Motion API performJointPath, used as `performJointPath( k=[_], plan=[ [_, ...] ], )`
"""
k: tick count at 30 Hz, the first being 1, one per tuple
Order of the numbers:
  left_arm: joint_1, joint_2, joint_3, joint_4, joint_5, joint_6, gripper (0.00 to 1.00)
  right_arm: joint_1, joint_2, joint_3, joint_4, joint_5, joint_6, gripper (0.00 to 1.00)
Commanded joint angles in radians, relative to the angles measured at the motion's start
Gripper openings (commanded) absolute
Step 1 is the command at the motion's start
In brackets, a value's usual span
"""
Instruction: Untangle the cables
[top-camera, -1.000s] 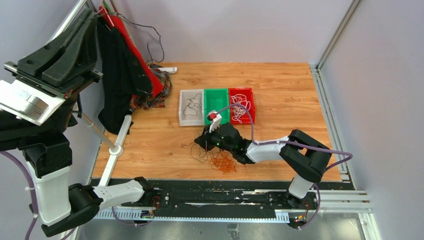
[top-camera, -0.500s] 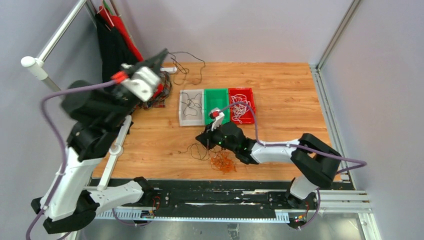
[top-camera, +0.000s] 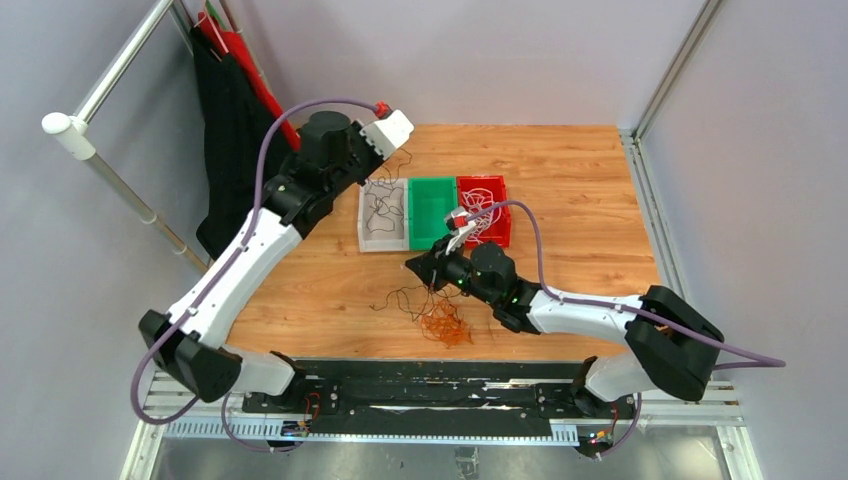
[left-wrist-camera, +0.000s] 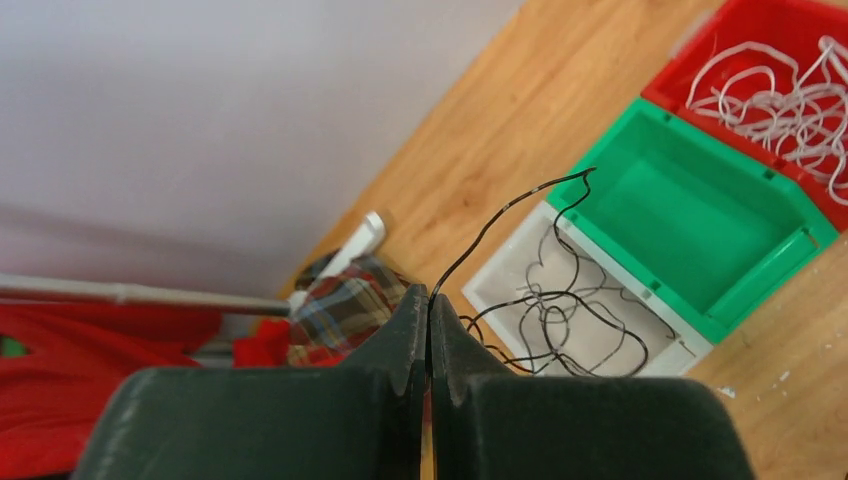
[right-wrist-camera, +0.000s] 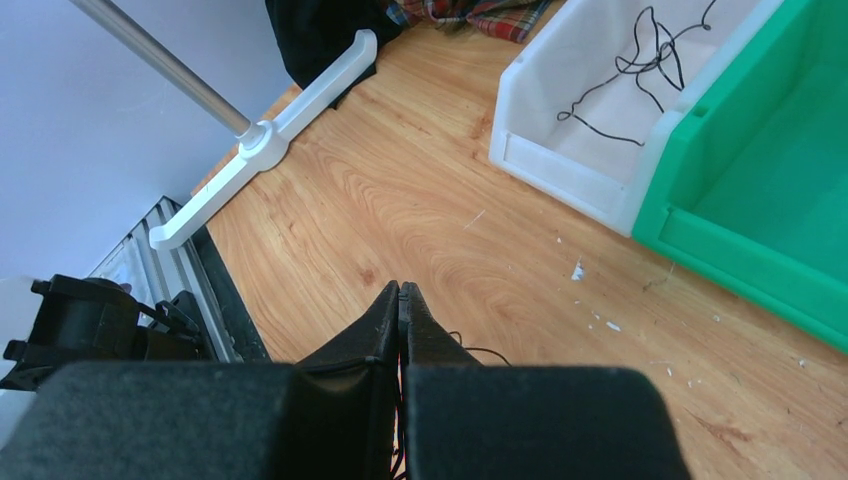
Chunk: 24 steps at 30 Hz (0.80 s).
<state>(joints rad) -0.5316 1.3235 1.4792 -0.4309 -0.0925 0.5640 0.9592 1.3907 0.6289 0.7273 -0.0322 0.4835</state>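
We see a wooden table (top-camera: 580, 200) walled in grey, with a clothes rail (top-camera: 110, 80) out at its 9 o'clock side. Just 12 o'clock of the table's centre, a white bin (top-camera: 367, 235), a green bin (top-camera: 432, 210) and a red bin (top-camera: 503, 215) stand touching in a row. The white bin holds loose black wires and the red one white cables (top-camera: 480, 215).

The tangle (top-camera: 443, 325) of orange and black strands lies at 6 o'clock from the green bin. The left gripper (left-wrist-camera: 429, 296), at the white bin's 11 o'clock corner, is clenched on a thin black cable (left-wrist-camera: 462, 256) that arcs over that bin. The right gripper (right-wrist-camera: 399, 290) sits at 12 o'clock of the tangle with its jaws pressed together. It appears to pinch a strand.
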Motion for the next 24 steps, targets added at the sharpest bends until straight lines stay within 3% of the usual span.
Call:
performJointPath(
  k=[1,7,13,24],
  plan=[
    [0.018,0.066,-0.038,0.010,0.018,-0.027,0.00,-0.018,-0.027,-0.024,0.007,0.032,0.022,0.01],
    [0.051,0.154,-0.148,0.162,0.010,0.058,0.00,-0.037,-0.053,-0.031,-0.013,0.041,0.028,0.01],
    [0.086,0.254,-0.184,0.254,-0.006,0.046,0.00,-0.058,-0.079,-0.028,-0.051,0.036,0.030,0.01],
    [0.123,0.308,-0.265,0.336,0.078,0.049,0.00,-0.096,-0.073,-0.026,-0.077,0.018,0.042,0.01]
  ],
)
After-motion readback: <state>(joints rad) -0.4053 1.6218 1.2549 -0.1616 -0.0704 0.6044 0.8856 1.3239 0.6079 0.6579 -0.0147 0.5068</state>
